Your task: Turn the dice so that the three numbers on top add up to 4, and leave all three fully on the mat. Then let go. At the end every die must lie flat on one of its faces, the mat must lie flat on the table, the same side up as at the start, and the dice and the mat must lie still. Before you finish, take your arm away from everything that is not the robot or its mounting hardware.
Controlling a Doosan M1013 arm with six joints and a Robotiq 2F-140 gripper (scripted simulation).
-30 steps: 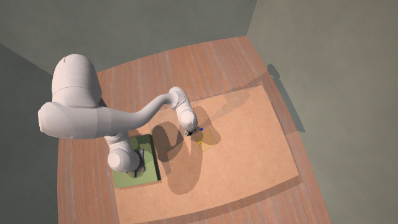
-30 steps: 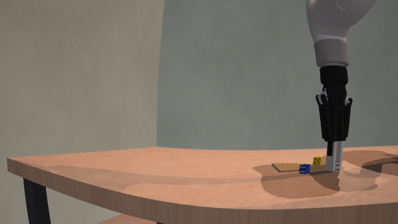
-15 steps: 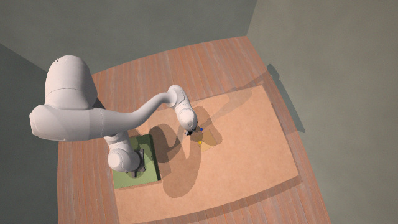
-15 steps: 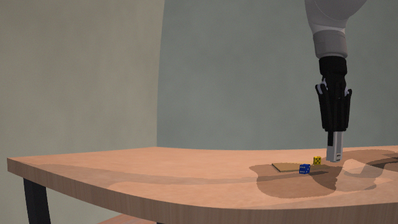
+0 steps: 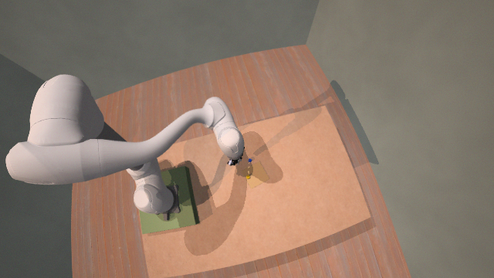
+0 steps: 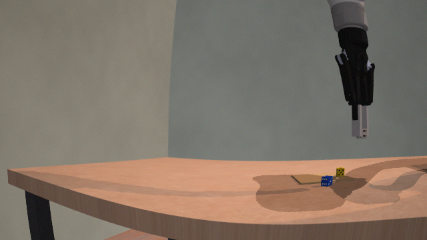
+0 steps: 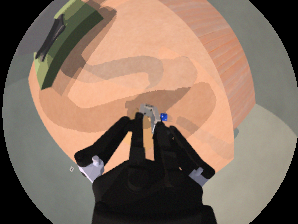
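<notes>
Exterior view shows the claw (image 5: 234, 162) (image 6: 360, 136) (image 7: 147, 111) narrow, apparently pinching a white die (image 6: 364, 133) above the table (image 5: 309, 166) (image 6: 167, 200) (image 7: 130, 45); the blue die (image 5: 250, 160) (image 6: 326, 181) (image 7: 164, 117) and yellow die (image 5: 248, 177) (image 6: 340, 172) sit near the mat's (image 5: 260, 175) (image 6: 305, 179) edges

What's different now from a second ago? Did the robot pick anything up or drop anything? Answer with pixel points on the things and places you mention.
The claw (image 5: 234, 161) (image 6: 360, 136) (image 7: 147, 111) has risen well above the table, carrying the white die (image 6: 364, 133) up with it. It already had that die between its fingers in the earlier pictures, so nothing was newly grabbed or let go. The blue die (image 5: 250, 160) (image 6: 326, 181) (image 7: 164, 117), yellow die (image 5: 248, 177) (image 6: 340, 172) and mat (image 5: 261, 174) (image 6: 305, 179) look unmoved.
</notes>
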